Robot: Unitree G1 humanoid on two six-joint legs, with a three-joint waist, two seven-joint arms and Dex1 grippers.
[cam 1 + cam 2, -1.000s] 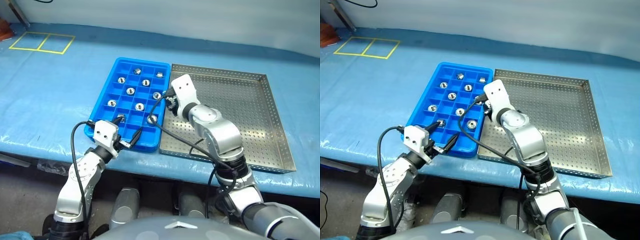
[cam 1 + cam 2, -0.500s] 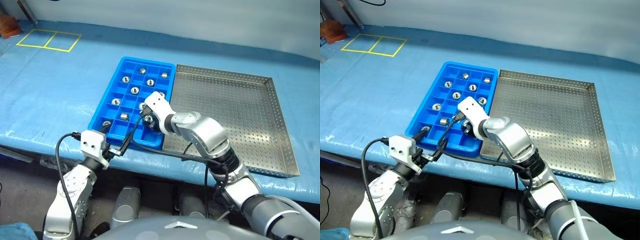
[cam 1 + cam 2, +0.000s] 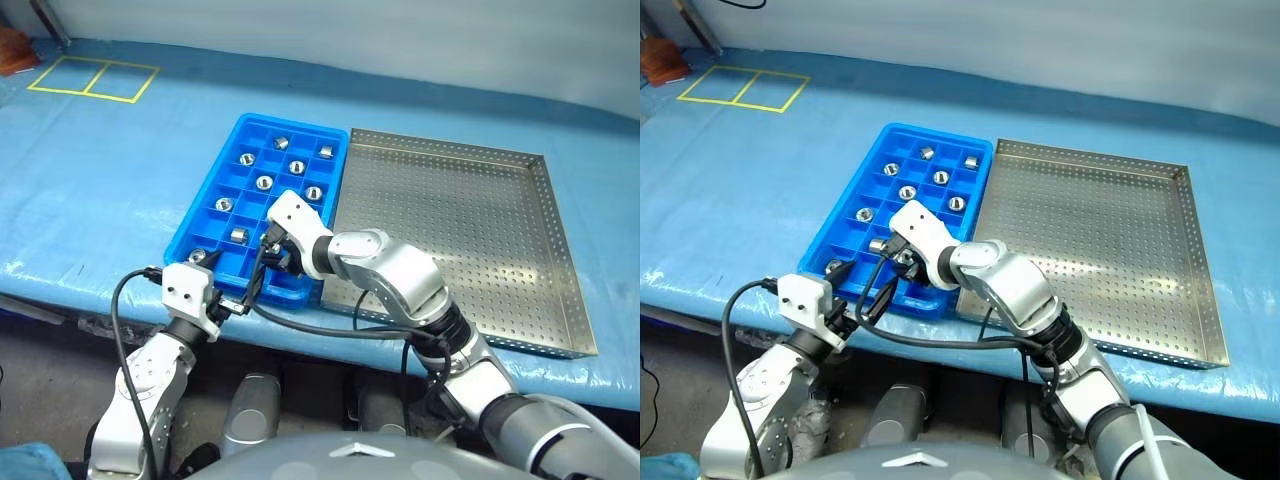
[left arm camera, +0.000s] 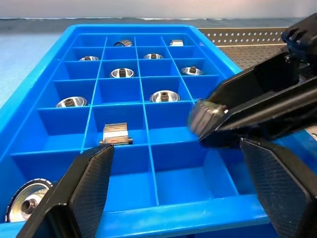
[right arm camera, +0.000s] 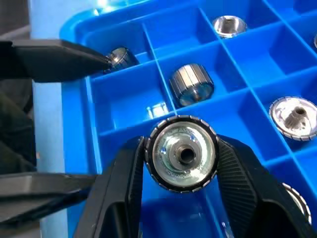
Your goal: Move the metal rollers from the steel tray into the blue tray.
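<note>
Blue-covered desk (image 3: 100,180) bearing the steel tray (image 3: 470,230), its perforated floor bare, to the right of the right hand (image 5: 181,198). Blue tray (image 3: 205,215) directly beneath that hand, several metal rollers (image 3: 264,182) lying in its compartments. Right hand clamped on one roller (image 5: 182,153) above a near-row compartment; left hand (image 4: 173,188) spread wide at the tray's near rim.

Blue-covered table (image 3: 120,180), two trays (image 3: 222,190)
</note>
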